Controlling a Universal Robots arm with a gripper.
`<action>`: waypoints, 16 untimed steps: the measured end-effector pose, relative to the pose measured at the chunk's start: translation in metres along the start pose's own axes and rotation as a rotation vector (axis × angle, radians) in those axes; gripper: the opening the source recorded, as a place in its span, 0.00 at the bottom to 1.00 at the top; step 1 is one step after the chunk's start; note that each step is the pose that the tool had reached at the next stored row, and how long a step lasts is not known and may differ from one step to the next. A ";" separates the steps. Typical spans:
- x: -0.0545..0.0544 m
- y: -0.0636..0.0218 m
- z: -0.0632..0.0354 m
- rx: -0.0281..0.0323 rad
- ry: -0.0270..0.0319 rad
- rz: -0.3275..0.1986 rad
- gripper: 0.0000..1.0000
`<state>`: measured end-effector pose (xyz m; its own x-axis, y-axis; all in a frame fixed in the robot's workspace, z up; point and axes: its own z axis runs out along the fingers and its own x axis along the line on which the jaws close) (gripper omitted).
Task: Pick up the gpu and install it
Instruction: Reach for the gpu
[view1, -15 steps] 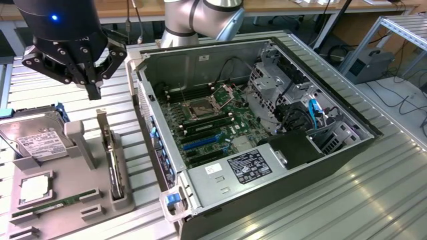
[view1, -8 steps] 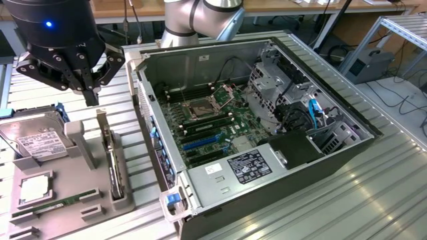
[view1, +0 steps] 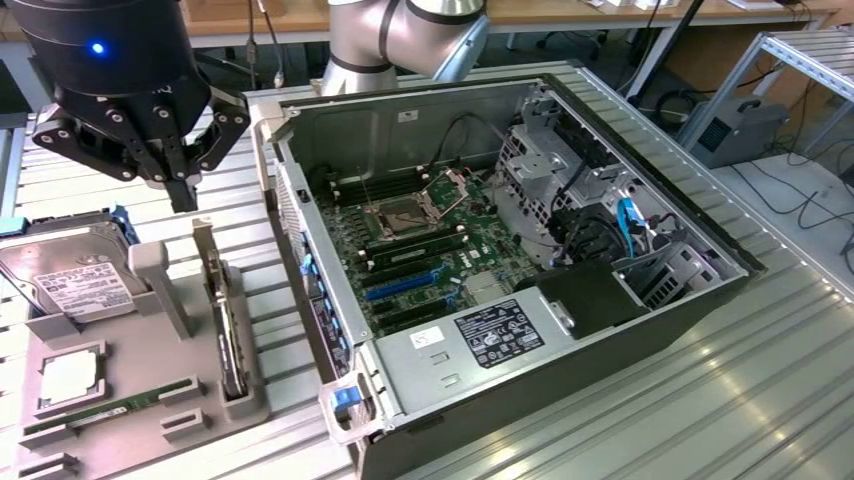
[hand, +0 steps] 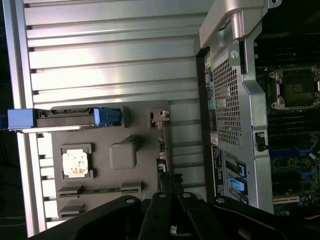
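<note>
Inspecting the station, we are finding the gpu (view1: 220, 315) standing on its long edge in a slot of the grey fixture tray (view1: 127, 355). The tray is sitting on the bench (view1: 747, 400) just beside the open computer case (view1: 400, 130), on the exterior view's left of it. The pincer (view1: 183, 195) is hanging above the card's far end, apart from it and clenched on nothing. We are judging the card to be light and stiff but fragile: a thin board, unforgiving of bending or of hard pressure on its faces. We are rating the exposed upper edge, toward the middle, as the soundest hold, with pads flat on both faces and clear of the end bracket (hand: 159, 117). The hard drive (view1: 67, 280) and RAM stick (view1: 94, 412) are lying elsewhere on the same tray.
</note>
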<state>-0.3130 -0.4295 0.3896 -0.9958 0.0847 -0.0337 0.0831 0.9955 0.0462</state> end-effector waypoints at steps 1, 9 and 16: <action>0.000 0.0000 0.0000 0.0000 0.0000 0.000 0.11; 0.004 -0.0133 -0.0007 -0.0004 0.0000 0.000 0.11; 0.007 -0.0303 -0.0016 -0.0006 0.0000 0.000 0.11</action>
<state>-0.3220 -0.4592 0.3896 -0.9958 0.0847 -0.0336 0.0831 0.9954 0.0468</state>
